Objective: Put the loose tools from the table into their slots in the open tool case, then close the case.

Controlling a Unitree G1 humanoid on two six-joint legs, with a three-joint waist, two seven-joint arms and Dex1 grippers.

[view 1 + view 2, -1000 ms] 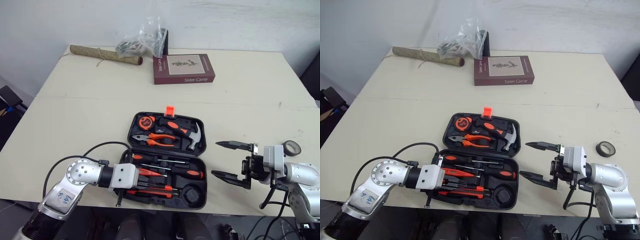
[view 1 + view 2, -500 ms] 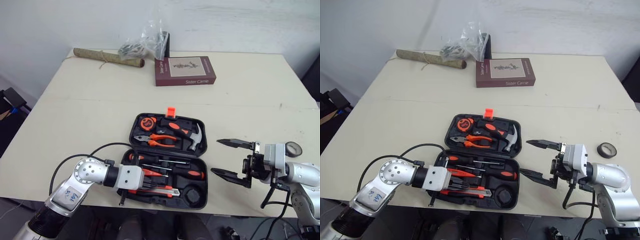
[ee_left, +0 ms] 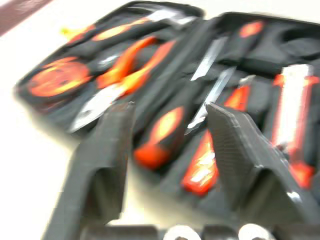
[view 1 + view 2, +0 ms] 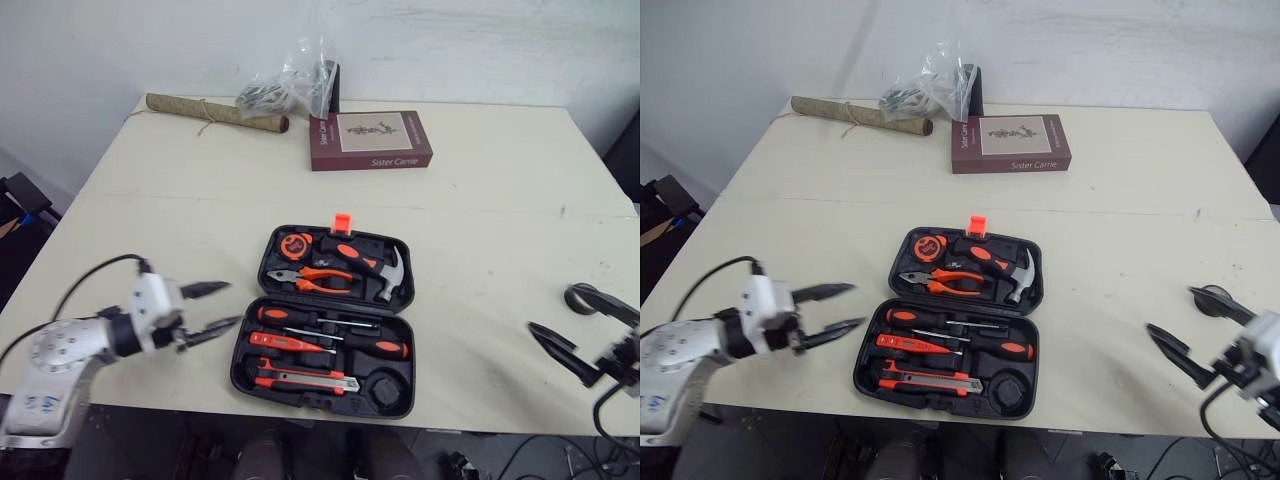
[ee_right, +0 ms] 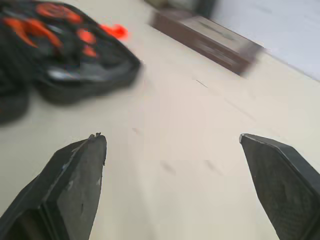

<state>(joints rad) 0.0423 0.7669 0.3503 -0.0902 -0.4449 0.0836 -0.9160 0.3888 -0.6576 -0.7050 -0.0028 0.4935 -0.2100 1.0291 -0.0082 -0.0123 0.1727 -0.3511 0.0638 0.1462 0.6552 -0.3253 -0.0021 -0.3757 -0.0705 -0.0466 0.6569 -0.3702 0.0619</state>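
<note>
The black tool case [image 4: 400,345] lies open at the table's near middle. Its far half holds a tape measure [image 4: 293,244], pliers [image 4: 315,276] and a hammer [image 4: 372,262]. The near half holds screwdrivers [image 4: 335,322] and a utility knife [image 4: 305,380], with a bare round recess [image 4: 385,386] at its right corner. My left gripper [image 4: 214,308] hangs open and empty just left of the case, pointing at it; the left wrist view looks between its fingers [image 3: 112,150] at the tools. My right gripper [image 4: 578,322] is open at the far right, beside a small black tape roll [image 4: 578,297].
A maroon book [image 4: 370,140] lies at the back middle. Behind it are a clear plastic bag [image 4: 290,80] and a brown tied roll [image 4: 215,112]. An orange latch [image 4: 342,221] sticks up from the case's far edge. The near table edge runs just below the case.
My left gripper was shut down among the tools in the case's near half; it has pulled out to the left and opened. My right gripper has swung right, away from the case.
</note>
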